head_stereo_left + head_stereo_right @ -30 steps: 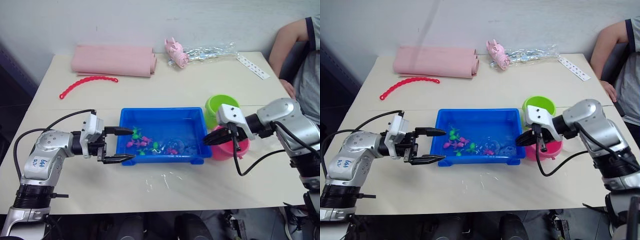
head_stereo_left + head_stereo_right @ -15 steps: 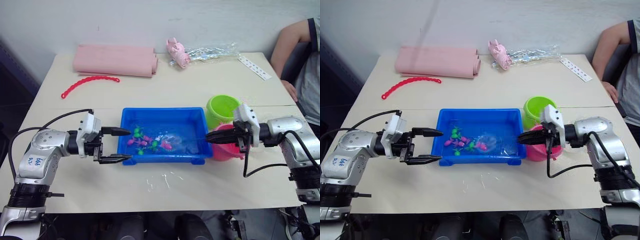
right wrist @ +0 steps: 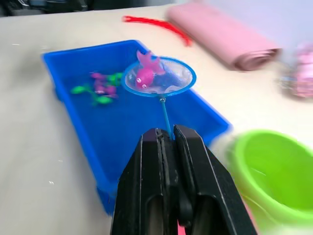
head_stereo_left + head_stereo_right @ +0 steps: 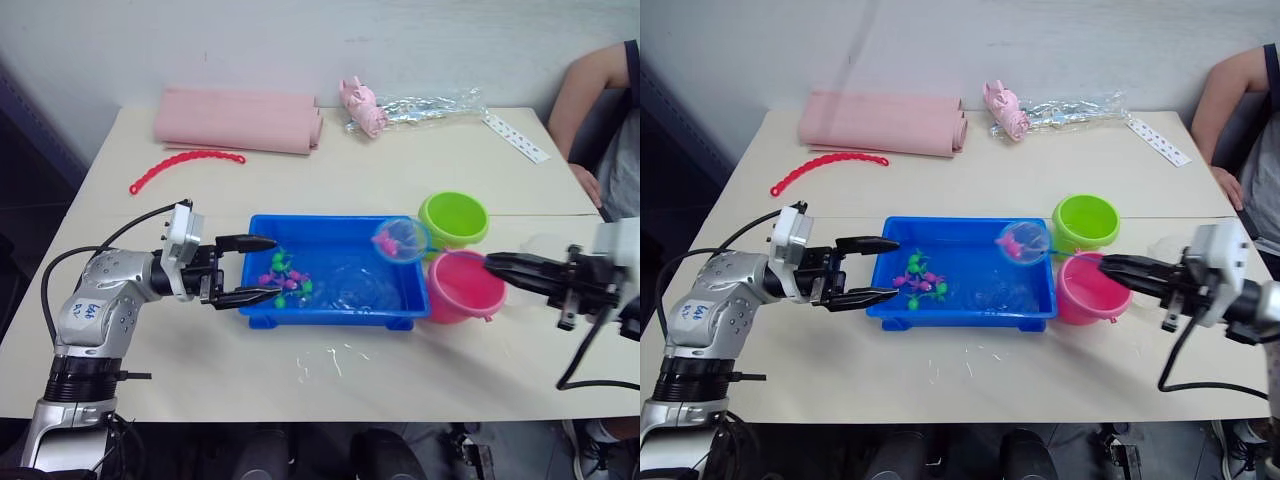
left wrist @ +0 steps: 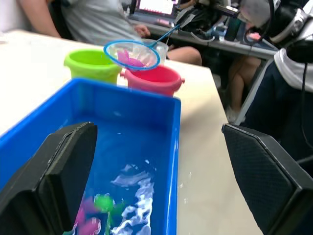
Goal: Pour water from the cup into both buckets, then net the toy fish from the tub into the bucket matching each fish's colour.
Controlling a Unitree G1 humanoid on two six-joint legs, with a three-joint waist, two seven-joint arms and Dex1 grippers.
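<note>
Lifted clear of the tub (image 4: 330,300), the net (image 4: 400,240) pinched by the right gripper (image 4: 497,264) now carries a pink fish (image 3: 146,73) toward the pink bucket (image 4: 462,285), while the left gripper (image 4: 262,268), spread, hovers over the tub's left end.

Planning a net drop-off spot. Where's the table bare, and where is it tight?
Bare: the broad strip between the red chain and the tub, and the front edge below the tub, apart from small splashes. Tight: the green bucket and pink bucket sit close against the tub's right end, with the right gripper holding the net there.
</note>
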